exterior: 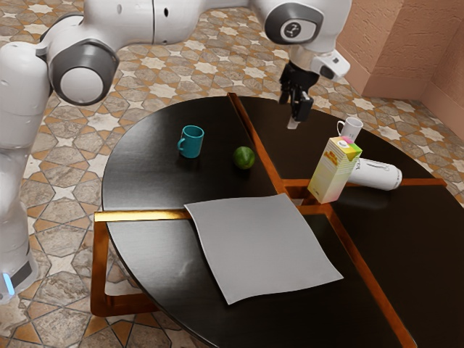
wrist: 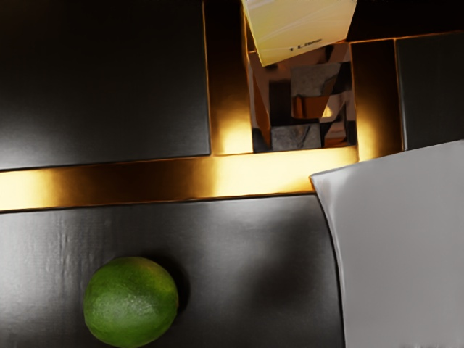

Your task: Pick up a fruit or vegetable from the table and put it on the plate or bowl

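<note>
**Exterior view**
- The arm enters from the exterior view's upper left and reaches over the far side of the table (exterior: 156, 181).
- The gripper (exterior: 296, 119) points down and hangs above the table top, clear of every item. It carries nothing. Whether it is released or clenched cannot be told.
- The lime (exterior: 244, 157) rests on the dark table top, just beside a wooden strip (exterior: 255, 141). It lies toward the exterior view's lower left of the gripper.
- A teal mug (exterior: 191, 141) stands upright to the exterior view's left of the lime, apart from it.
- A carton (exterior: 334, 170) stands upright near the table's centre, where the wooden strips meet.
- A white mug (exterior: 349, 128) stands behind the carton.
- A white can (exterior: 377, 175) lies on its side, just beside the carton on the exterior view's right.
- A grey sheet (exterior: 261, 245) lies flat on the near part of the table, between the lime and the front edge.

**Wrist view**
- The lime (wrist: 131, 301) sits on the dark surface, untouched.
- A glossy wooden strip (wrist: 159, 181) runs between the lime and the carton (wrist: 299, 27).
- A corner of the grey sheet (wrist: 402, 246) lies beside the lime, apart from it.
</note>
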Robot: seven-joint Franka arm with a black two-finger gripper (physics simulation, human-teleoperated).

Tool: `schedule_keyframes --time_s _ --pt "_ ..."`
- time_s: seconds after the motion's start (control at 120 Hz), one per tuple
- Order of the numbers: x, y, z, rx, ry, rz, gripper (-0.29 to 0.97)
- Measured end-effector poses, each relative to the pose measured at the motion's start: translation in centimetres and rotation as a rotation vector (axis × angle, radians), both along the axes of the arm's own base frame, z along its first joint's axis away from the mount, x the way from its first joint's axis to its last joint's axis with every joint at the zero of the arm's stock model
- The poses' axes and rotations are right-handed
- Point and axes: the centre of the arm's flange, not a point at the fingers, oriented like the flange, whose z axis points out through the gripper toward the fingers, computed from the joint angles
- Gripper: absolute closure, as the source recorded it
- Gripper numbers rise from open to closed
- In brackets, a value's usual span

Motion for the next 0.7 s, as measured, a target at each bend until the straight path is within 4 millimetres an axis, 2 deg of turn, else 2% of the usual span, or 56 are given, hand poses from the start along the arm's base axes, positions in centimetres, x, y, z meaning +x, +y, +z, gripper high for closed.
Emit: schedule_keyframes --time_s 0.1,0.167,0.192,0.367,0.575,0.7 --pt "-0.1 -1.5 0.6 0.0 -0.012 -0.023 0.0" --pt "-0.3 -4.8 2.1 -0.003 -0.048 -0.075 0.0" --pt "-0.3 -5.5 2.4 -0.005 -0.057 -0.085 0.0" --pt "0.1 -5.0 2.3 -0.008 -0.072 -0.048 0.0" --pt "0.0 -4.7 -3.5 -0.047 0.055 0.097 0.0" --pt "-0.9 -1.7 -6.8 -0.087 0.135 0.238 0.0"
